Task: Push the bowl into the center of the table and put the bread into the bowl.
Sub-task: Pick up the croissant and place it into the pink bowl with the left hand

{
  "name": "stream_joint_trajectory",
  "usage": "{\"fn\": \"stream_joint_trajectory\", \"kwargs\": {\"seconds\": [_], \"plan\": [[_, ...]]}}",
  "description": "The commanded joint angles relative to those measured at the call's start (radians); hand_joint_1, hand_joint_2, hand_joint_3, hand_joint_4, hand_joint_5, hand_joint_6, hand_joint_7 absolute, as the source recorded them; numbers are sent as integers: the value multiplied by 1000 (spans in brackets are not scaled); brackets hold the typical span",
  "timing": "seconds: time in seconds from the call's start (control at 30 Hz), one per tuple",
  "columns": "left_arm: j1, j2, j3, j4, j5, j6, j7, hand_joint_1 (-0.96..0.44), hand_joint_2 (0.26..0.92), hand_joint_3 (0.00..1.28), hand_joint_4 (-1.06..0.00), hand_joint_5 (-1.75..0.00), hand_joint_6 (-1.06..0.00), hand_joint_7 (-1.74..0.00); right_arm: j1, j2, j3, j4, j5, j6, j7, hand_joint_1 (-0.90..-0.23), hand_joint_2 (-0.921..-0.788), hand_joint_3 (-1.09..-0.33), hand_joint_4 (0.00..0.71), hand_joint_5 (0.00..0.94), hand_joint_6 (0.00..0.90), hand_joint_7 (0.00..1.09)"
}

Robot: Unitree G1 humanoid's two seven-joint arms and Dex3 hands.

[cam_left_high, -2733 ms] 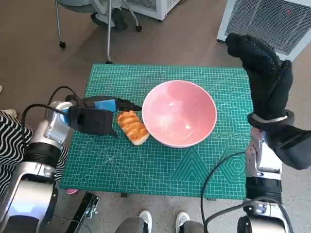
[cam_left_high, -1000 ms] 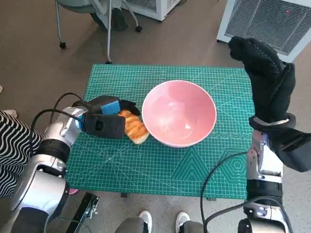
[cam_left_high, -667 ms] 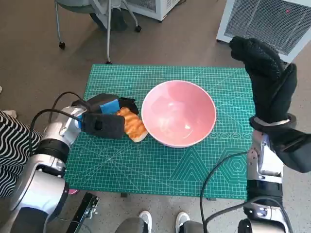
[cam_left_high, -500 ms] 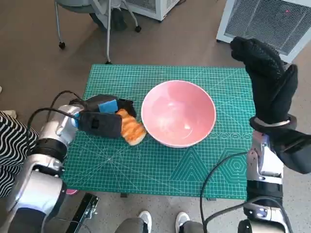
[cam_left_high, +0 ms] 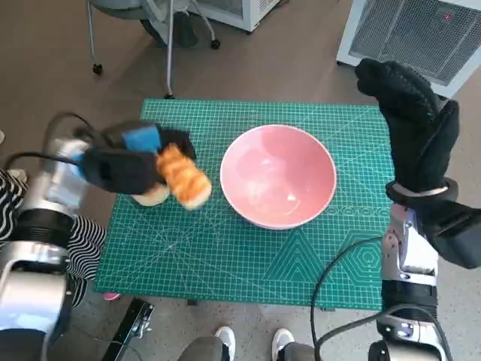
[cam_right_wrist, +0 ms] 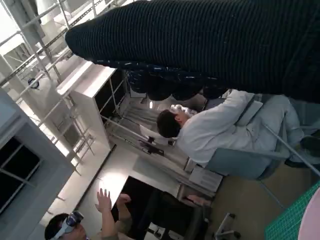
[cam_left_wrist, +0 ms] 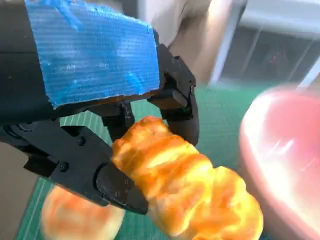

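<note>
My left hand (cam_left_high: 124, 165) grips the golden bread (cam_left_high: 183, 177) and holds it above the green mat, to the left of the pink bowl (cam_left_high: 278, 177). In the left wrist view the black fingers (cam_left_wrist: 115, 187) close around the bread (cam_left_wrist: 185, 190), with the bowl's rim (cam_left_wrist: 280, 150) blurred beyond it. A pale round piece (cam_left_high: 151, 196) lies on the mat under the hand, seen as an orange blur (cam_left_wrist: 75, 220). The bowl stands empty near the mat's middle. My right hand (cam_left_high: 409, 113) is raised beyond the table's right edge and holds nothing; its glove (cam_right_wrist: 200, 45) is away from the table.
The green cutting mat (cam_left_high: 248, 256) covers the small table. A white grilled unit (cam_left_high: 421, 30) stands at the back right and chair legs (cam_left_high: 169, 45) at the back left. Striped clothing (cam_left_high: 15, 210) shows at the left, shoes (cam_left_high: 252, 342) at the front edge. People (cam_right_wrist: 210, 130) sit in the room.
My left hand closed on the bread, lifted it off the mat and drew it left, away from the bowl. A pale piece now lies below it. Bowl and right hand stayed put.
</note>
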Motion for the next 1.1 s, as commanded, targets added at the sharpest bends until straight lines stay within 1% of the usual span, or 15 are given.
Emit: {"fn": "stream_joint_trajectory", "kwargs": {"seconds": [0.03,0.17,0.3,0.37,0.57,0.7,0.8,0.87,0.97,1.1], "plan": [[27,19,65,-130,-87,43,-42,3,905,10,-821,-975,-688,-1154,14,1,3,10,-7,15,-10,-744,-921,-632,177,1,94,415],[41,15,111,-243,-137,103,-46,4,901,7,-839,-953,-697,-1147,13,-1,3,11,-6,16,-9,-745,-921,-633,179,1,94,415],[47,-12,144,-344,-157,154,-10,3,895,3,-851,-944,-719,-1120,12,-2,3,14,-5,15,-8,-745,-921,-633,179,2,94,415],[44,-38,151,-369,-156,156,21,3,893,2,-856,-940,-727,-1110,12,-2,3,16,-6,15,-8,-745,-921,-632,179,2,94,415],[10,-124,124,-357,-114,109,108,2,890,2,-865,-933,-730,-1103,7,-3,2,26,-5,10,-5,-745,-921,-631,179,1,94,414],[-21,-175,85,-348,-80,121,123,1,893,3,-858,-942,-719,-1117,5,-3,2,29,-6,9,-5,-745,-921,-632,179,1,94,414],[-73,-224,25,-282,-32,116,116,2,894,4,-859,-945,-711,-1117,5,-5,3,27,-7,10,-5,-745,-921,-632,179,1,94,414],[-97,-241,1,-233,-4,95,127,2,890,3,-872,-930,-720,-1106,6,-6,2,26,-6,10,-4,-746,-921,-632,180,1,94,414],[-153,-284,-71,-103,92,66,185,2,893,7,-868,-939,-703,-1118,8,-9,1,27,-2,11,-1,-746,-921,-632,180,1,94,414],[-210,-326,-135,35,179,32,258,1,901,8,-841,-1006,-692,-1091,12,-10,0,25,-1,10,0,-747,-921,-632,180,1,94,414]]}}
